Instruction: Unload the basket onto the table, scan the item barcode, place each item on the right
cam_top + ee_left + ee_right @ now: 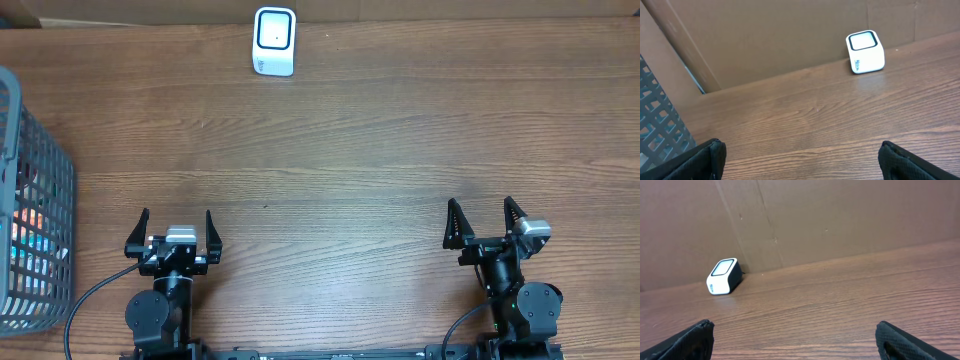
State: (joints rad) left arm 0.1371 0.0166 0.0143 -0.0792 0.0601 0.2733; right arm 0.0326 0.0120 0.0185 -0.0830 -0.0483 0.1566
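Parked at the near edge of the desk (350, 150) with left end effector (176, 222) and right end effector (479, 210) spread wide and empty, seemingly ready to start. Set at the far edge, window up: white scanner (274, 41). Inside grey mesh basket (62, 180), far left: colourful items (30, 235), likely awaiting scanning

- You can read no text, number or brand in any view.
- The scanner (865, 51) has a small blue mark on its front, too small for you to read.
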